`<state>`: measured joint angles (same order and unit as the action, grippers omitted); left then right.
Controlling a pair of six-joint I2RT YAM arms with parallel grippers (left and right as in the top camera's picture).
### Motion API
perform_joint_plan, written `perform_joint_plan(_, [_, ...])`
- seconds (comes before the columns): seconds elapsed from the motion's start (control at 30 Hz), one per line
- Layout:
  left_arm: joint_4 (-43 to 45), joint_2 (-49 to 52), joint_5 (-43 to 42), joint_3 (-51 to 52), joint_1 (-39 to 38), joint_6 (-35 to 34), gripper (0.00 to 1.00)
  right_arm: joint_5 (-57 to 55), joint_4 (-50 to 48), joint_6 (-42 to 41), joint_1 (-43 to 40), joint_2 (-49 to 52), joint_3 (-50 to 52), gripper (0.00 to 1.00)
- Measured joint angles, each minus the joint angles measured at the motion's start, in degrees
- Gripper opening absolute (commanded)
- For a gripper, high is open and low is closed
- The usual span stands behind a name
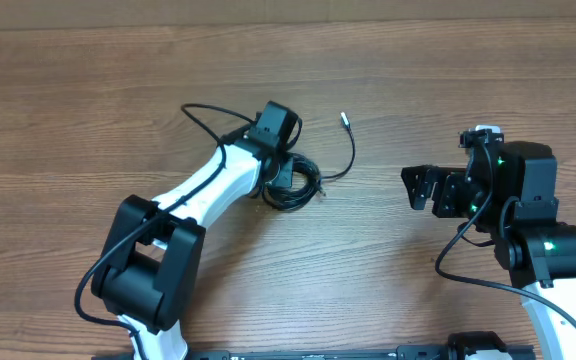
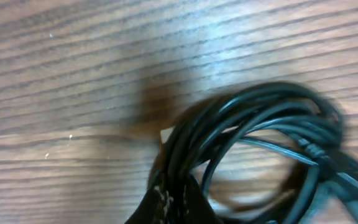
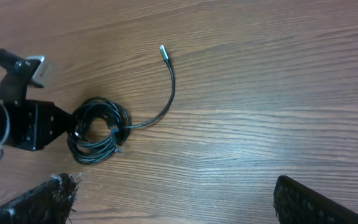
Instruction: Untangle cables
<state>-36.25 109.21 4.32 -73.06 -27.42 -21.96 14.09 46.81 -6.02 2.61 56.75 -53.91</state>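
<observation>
Ok, status: barely started, by my read. The cables (image 1: 293,185) sit as one tight black coil on the wooden table (image 1: 88,100), roughly centre and slightly left. Several loops are stacked on each other, and I can't separate individual cords in any view.

Only one free tail (image 1: 351,155) is out of the bundle. It leaves the coil's right side and arcs up to a silver-tipped plug (image 1: 344,118), which lies flat and apart from everything else. I can't find any other plug ends, so I assume they're buried in the coil.

The left gripper (image 1: 274,168) is down at the coil's left edge. From the right wrist cam its tip touches the loops. The left wrist cam is blurred: strands cross right in front of one dark finger (image 2: 169,205), and the second finger is closed up against it. I can't tell whether the jaws are clamped on a strand or just resting against it.

The right gripper (image 1: 418,188) hangs well to the right of the coil and tail, holding nothing. Its fingers (image 3: 303,199) sit at opposite edges of its own cam, so the jaws are wide apart.

Nothing is done that I can confirm. All that's left: pin the coil with one side, pull the tail out with the other, work the loops open, lay the cords apart. My guess is the silver plug end is the easy first pull for the right arm.
</observation>
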Motion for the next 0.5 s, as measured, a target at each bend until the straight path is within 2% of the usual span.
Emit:
perform_joint_plan(0.2, [-10.4,-4.6,-7.0,-9.0,0.0,1.4,0.04,4.3,0.0,0.0,0.0,0.1,0.0,0.99])
perform_joint_plan(0.4, [-11.6,-11.3,-15.5,-11.4,0.0,4.2,0.04,10.4,-1.0,-0.3,0.0,3.1,0.0,0.85])
perform_joint_plan(0.5, [-11.5,-12.9,-19.2,-11.4,0.0,5.1,0.04,13.1,-3.1,-0.4,0.5,5.7,0.0,0.83])
